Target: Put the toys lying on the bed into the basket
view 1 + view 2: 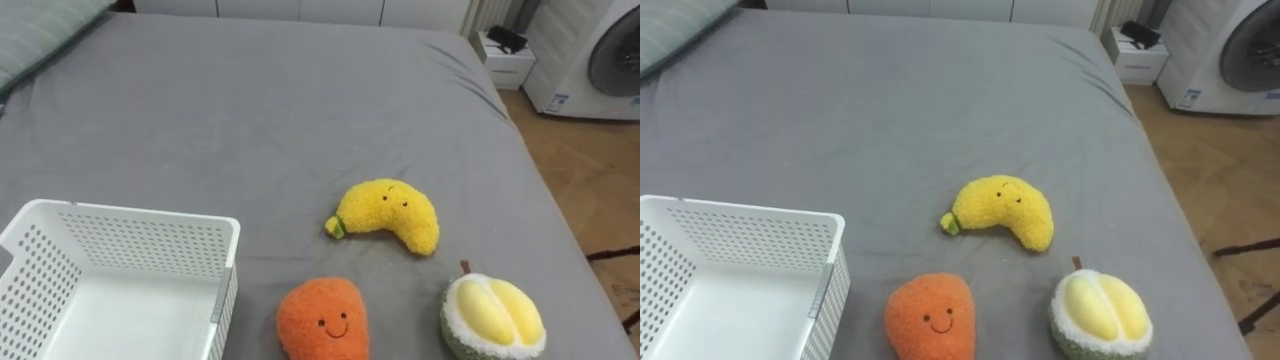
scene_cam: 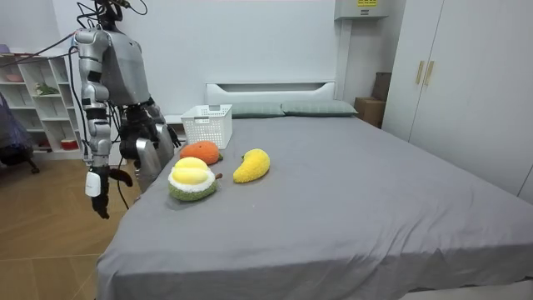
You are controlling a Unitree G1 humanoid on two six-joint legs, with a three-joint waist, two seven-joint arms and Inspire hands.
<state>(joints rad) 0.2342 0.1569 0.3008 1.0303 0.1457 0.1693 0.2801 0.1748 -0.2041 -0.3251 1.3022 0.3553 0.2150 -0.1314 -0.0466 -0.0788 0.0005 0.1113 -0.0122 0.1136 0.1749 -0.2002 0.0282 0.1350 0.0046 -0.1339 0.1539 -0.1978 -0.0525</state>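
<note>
Closest to us, at the near edge of the bed [image 1: 250, 110], sit three plush toys and a white basket [image 1: 130, 245]. An orange toy [image 1: 322, 320] with a stitched smile lies just beside the basket's right wall. A durian toy [image 1: 492, 317] is further to the right. A yellow banana toy [image 1: 390, 215] lies a little beyond and between those two. All three rest on the grey sheet, apart from one another, and we see nothing inside the basket.

We judge that collecting has not begun and that the step in hand is picking a first toy. In the room view the robot stands at the bedside facing the toys. Its right hand [image 2: 100, 196] hangs at its side, well away from them, with the fingers loose and apart and holding nothing.

The next move calls for reaching over the mattress edge, probably to the durian toy, since it lies nearest the right hand. The fingers would then close softly round the plush and lift it over the perforated wall.

As for writing, a small label on the washing machine [image 1: 590, 55] and a yellow sign [image 2: 366, 3] high on the wall are too small for us to read. The toys carry no visible tags.
</note>
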